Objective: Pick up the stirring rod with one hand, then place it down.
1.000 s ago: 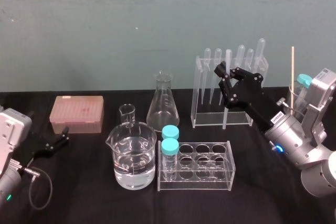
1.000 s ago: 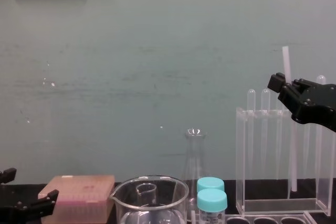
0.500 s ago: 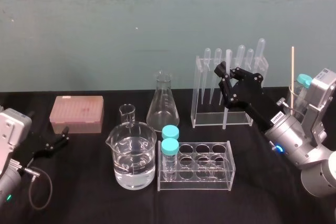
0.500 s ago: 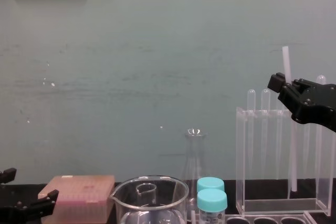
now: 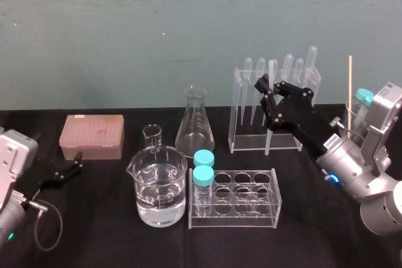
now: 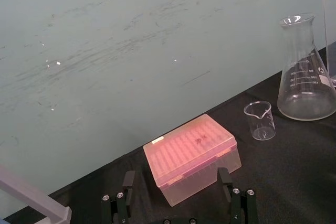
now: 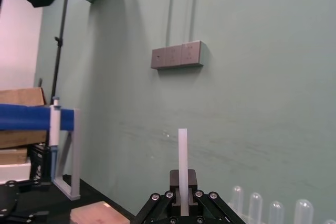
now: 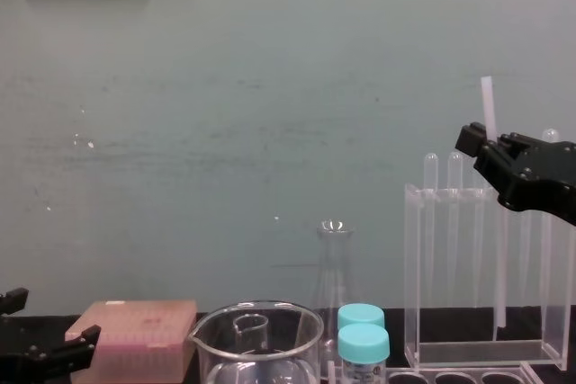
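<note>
landmark: tall clear rack (image 5: 237, 108) at the back of the black table (image 5: 113, 230), with round-topped tubes (image 5: 287, 67) standing in it
left of rack: conical flask (image 5: 195, 123) just beside it, then small beaker (image 5: 152, 136), and pink tip box (image 5: 92, 136) well off
front of rack: water beaker (image 5: 141, 186); low rack (image 5: 233, 218) with two blue-capped vials (image 5: 203, 177) at the end towards the beaker
right of rack: thin pale stick (image 5: 350, 83) upright, capped bottle (image 5: 362, 100) near it
in the way: tubes crowd close beside the rod; black fingers cover its middle in the head view
stirring rod (image 5: 268, 142): upright at the rack, left of its middle, top end above the tube tops
rod lower end: down by the rack's base; whether it rests there or sits just off it is hard to tell
chest view adds: side-on look, with the rod's top poking above the gripper and its lower part seen in front of the rack
right wrist view adds: rod rising straight from between the fingers, tube tops off to one side
right gripper (image 5: 267, 92): at the rack's upper part, fingers clamped tight on the rod, no gap
left gripper (image 5: 76, 160): parked far left of the rack, by the pink box; left wrist view has the fingers spread wide, holding nothing
</note>
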